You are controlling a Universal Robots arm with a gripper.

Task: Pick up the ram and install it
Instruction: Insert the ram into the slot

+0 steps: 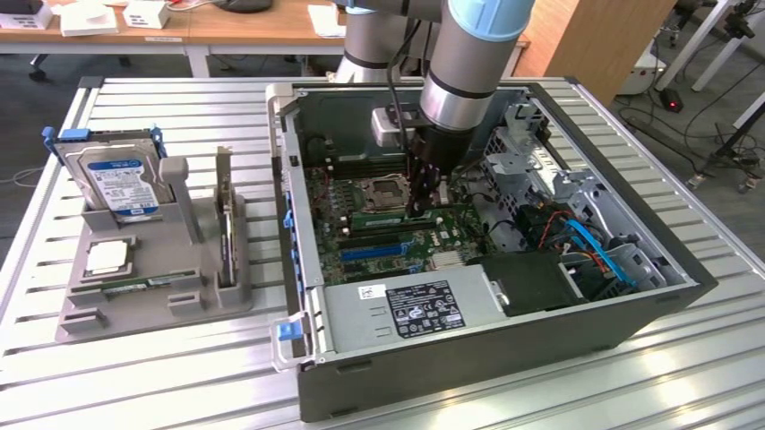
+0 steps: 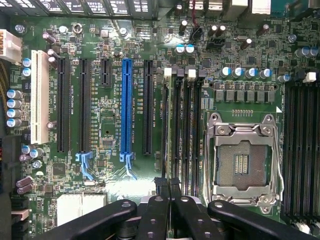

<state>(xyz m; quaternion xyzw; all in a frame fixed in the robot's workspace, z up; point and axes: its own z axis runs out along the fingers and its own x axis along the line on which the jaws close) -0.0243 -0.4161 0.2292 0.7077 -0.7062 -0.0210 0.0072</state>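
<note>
Slatted metal table (image 1: 179,107) with an open computer case (image 1: 478,376) and a grey parts holder (image 1: 120,305).

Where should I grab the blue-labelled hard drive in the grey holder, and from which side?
Probably its free upper half, from above: the hard drive stands nearly upright with its lower end sunk in the grey holder, so pinching across its flat faces looks easiest.

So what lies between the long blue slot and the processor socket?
In the wrist view: one black card slot, then a row of narrow black memory slots.
</note>
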